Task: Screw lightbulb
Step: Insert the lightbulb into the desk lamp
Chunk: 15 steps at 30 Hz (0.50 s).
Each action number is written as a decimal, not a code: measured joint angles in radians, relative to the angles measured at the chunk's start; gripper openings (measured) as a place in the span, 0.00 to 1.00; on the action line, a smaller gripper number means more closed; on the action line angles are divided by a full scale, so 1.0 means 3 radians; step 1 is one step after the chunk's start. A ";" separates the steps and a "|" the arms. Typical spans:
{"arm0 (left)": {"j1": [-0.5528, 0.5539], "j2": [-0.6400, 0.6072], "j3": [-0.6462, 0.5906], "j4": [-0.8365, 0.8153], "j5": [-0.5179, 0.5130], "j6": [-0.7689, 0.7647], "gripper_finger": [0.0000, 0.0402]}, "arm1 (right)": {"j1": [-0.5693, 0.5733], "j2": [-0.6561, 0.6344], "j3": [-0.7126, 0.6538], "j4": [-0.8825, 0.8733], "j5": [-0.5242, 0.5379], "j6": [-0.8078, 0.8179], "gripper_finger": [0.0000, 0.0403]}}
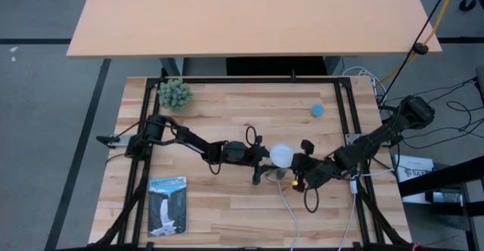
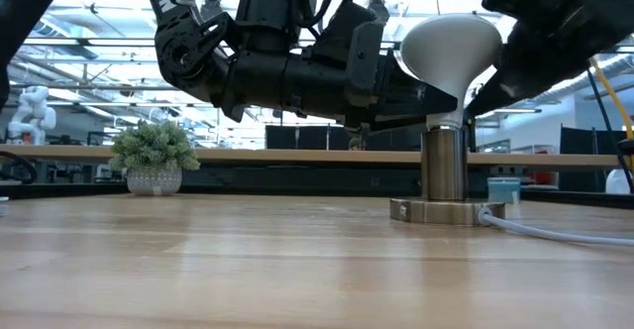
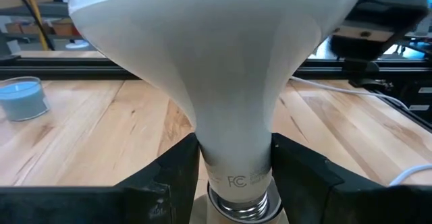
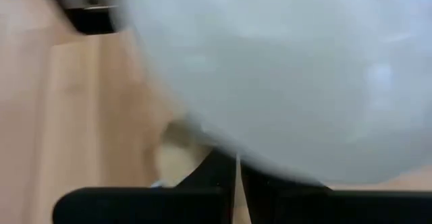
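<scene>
— Wooden slats are making up the table (image 1: 227,206), and behind it a big tan desk (image 1: 249,13) is filling the far side of the room. What is sitting at the middle?

— A silvery socket (image 2: 444,170) is standing upright on its round base, with a white cord (image 2: 555,232) trailing away from the base across the wood. The lightbulb (image 2: 451,47) is sitting upright with its screw base at the socket's mouth, dome up.

— Who is holding it?

— The left gripper (image 3: 233,166) is reaching in level from the side of the socket away from the cord, and its fingers (image 3: 172,177) are pressing on either side of the bulb's narrow neck just above the metal thread. So it is clamped on the lightbulb.

— And the other arm?

— The right gripper (image 1: 302,169) is hovering just beside the dome on the cord side of the socket, fingers drawn together and holding nothing. Its own camera is seeing little past the white dome crowding in front.

— Anything else lying around?

— A booklet with a waterfall cover (image 1: 167,204) is lying flat well away from the socket, in front of the left arm. A small potted green plant (image 1: 175,94) is standing toward the far corner on that same side. A small blue candle (image 1: 318,110) is sitting beyond the socket, nearer the tan desk.

— Is anything blocking the socket?

— Both arms are crowding over it, so from above the socket is mostly hidden under the bulb and grippers.
</scene>
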 joint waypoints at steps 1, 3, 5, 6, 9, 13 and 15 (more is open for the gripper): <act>0.0000 0.0000 0.0000 0.0000 0.0001 0.0000 0.44 | -0.0014 0.0000 0.0000 -0.0016 0.0071 -0.0003 0.04; 0.0000 0.0000 0.0000 0.0000 0.0003 -0.0002 0.44 | -0.0042 0.0000 0.0000 -0.0017 0.0184 -0.0020 0.04; 0.0000 0.0000 0.0000 0.0001 0.0008 -0.0003 0.44 | -0.0058 0.0000 0.0000 0.0002 0.0249 -0.0027 0.04; 0.0000 0.0000 0.0000 0.0001 0.0013 -0.0003 0.44 | -0.0064 0.0000 0.0000 0.0025 0.0247 -0.0028 0.04; 0.0009 0.0000 0.0000 0.0000 0.0029 0.0021 0.44 | -0.0065 0.0000 0.0000 0.0074 0.0161 -0.0059 0.04; 0.0009 0.0000 0.0000 -0.0013 0.0087 0.0161 0.44 | -0.0064 0.0000 0.0000 0.0235 -0.0017 -0.0145 0.02; 0.0005 0.0000 0.0000 -0.0026 0.0090 0.0167 0.44 | -0.0066 0.0000 0.0000 0.0274 -0.0097 -0.0150 0.01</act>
